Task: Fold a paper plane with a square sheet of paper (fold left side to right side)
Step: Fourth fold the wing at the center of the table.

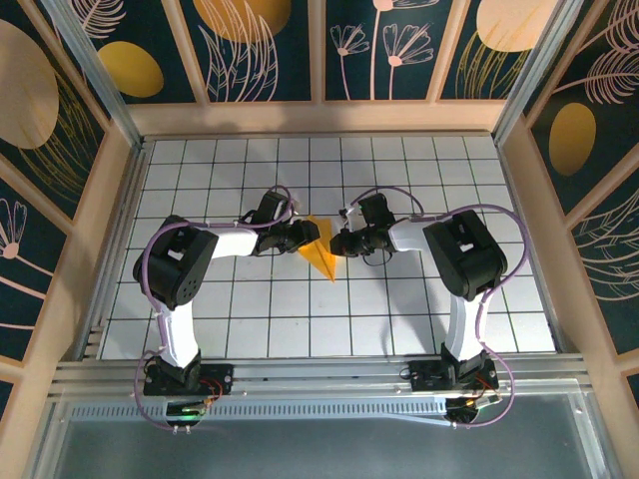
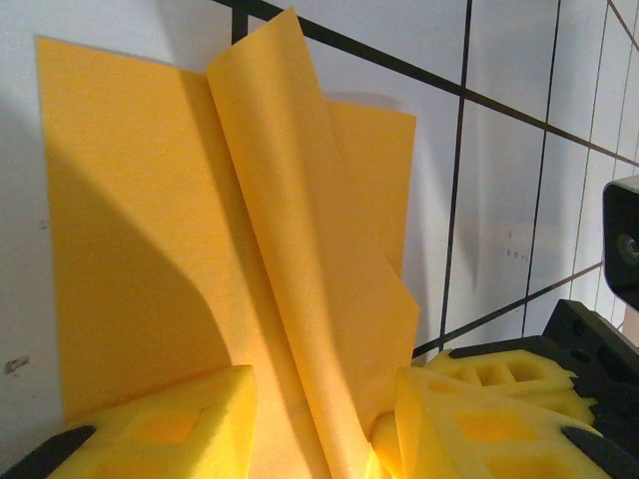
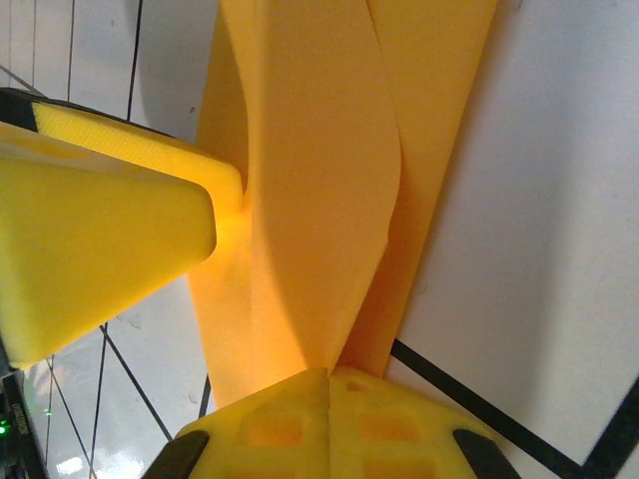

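**While both grippers meet at the paper, the plane is only part folded**

Where the two arms meet over the gridded table (image 1: 399, 309), the orange-yellow paper (image 1: 321, 257) lies between the grippers. It is a narrow creased shape that comes to a point on the side toward the arm bases. It is not a flat square, so some folds are judged done. It does not yet read as a finished dart with wings.

The left gripper (image 2: 321, 377) has its jaws part-way apart. One long flap of the paper stands up off the lower layers and runs down through the gap between those jaws. It leans toward one of them rather than being squeezed, and the flat layers spread out on the table beyond the fingertips.

The right gripper (image 3: 329, 389) is clenched, pads together. The paper's layers converge into the seam at its fingertips, so it seems to be pinching the paper there, though the contact itself is hidden. Just beside those jaws, one pad of the left gripper touches the paper's side.

As a judgement, the step in hand is carrying the raised flap across and laying it on the opposite half. Left to do are flattening it, pressing the crease, and whatever later folds the dart needs. How many folds lie underneath cannot be told.
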Tool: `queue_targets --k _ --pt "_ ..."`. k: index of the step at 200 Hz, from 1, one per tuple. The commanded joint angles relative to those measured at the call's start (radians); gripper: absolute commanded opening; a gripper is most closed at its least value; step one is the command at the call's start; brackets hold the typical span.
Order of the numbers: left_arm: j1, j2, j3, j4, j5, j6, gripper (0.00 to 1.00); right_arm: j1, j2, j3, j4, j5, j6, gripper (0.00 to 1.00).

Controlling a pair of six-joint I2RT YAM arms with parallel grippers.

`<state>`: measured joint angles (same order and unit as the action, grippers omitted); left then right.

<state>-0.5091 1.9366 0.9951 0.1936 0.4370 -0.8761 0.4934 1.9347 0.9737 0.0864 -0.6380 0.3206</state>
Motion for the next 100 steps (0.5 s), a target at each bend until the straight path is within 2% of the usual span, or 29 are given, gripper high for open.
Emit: queue_targets --k 1,100 --pt "0.004 0.001 0.004 -0.073 -0.041 0.026 0.42 0.009 0.041 0.012 -0.074 0.087 -0.018 0.00" --pt "0.006 -0.109 0.026 -0.092 -0.042 0.024 0.46 0.008 0.082 0.020 -0.110 0.135 -0.011 0.00"
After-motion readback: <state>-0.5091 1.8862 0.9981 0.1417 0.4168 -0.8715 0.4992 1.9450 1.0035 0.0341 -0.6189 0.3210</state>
